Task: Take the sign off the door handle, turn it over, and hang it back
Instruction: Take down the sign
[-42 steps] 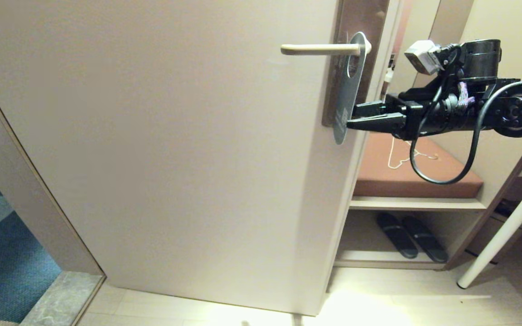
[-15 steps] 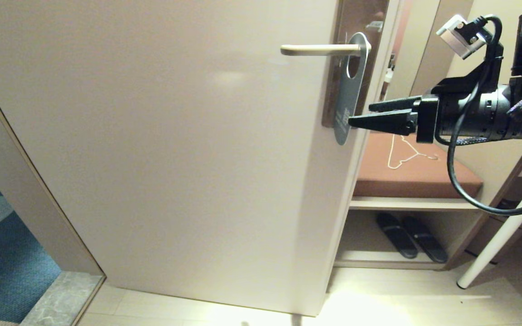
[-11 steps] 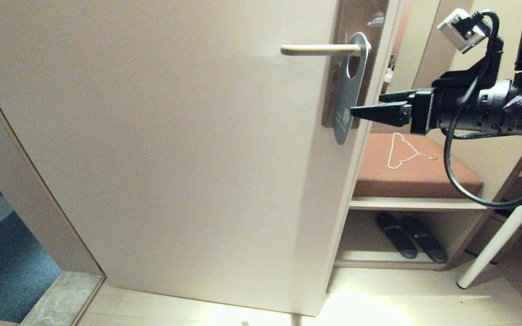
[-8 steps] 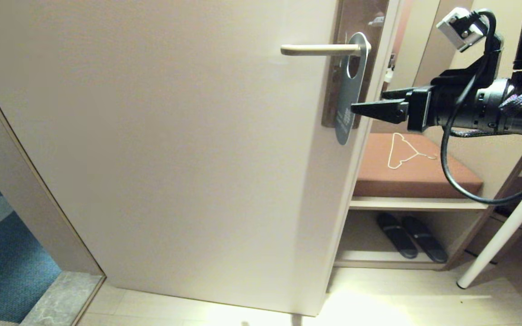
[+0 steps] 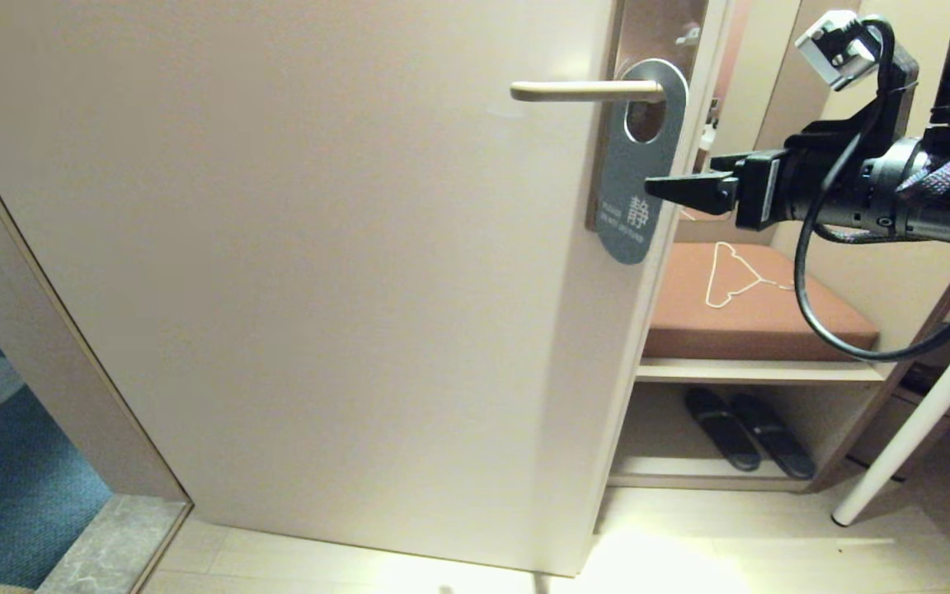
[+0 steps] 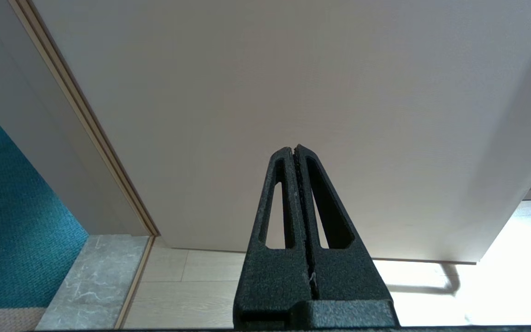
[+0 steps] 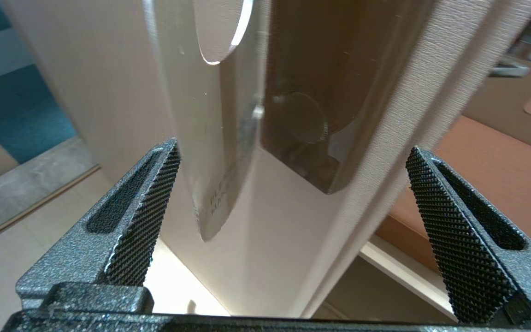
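The sign (image 5: pixel 636 165) hangs by its oval hole on the beige door handle (image 5: pixel 574 91), its grey-blue side facing me. My right gripper (image 5: pixel 679 177) is open at the sign's right edge, about halfway down the card. In the right wrist view the sign's white side (image 7: pixel 191 115) hangs between the spread fingers, close to one finger (image 7: pixel 141 216) and not gripped; the right gripper (image 7: pixel 293 152) faces the door edge. My left gripper (image 6: pixel 294 150) is shut and empty, low down in front of the door, out of the head view.
A dark lock plate (image 5: pixel 656 33) sits behind the handle. Right of the door, a thin white wire hanger (image 5: pixel 731 272) lies on a brown bench cushion (image 5: pixel 805 322), with dark slippers (image 5: pixel 747 441) below. A white table leg (image 5: pixel 920 412) stands far right. Blue carpet (image 5: pixel 5 462) lies left.
The sign has swung from nearly edge-on to showing its grey-blue face. My right gripper has risen a little and drawn slightly back to the right, still open.
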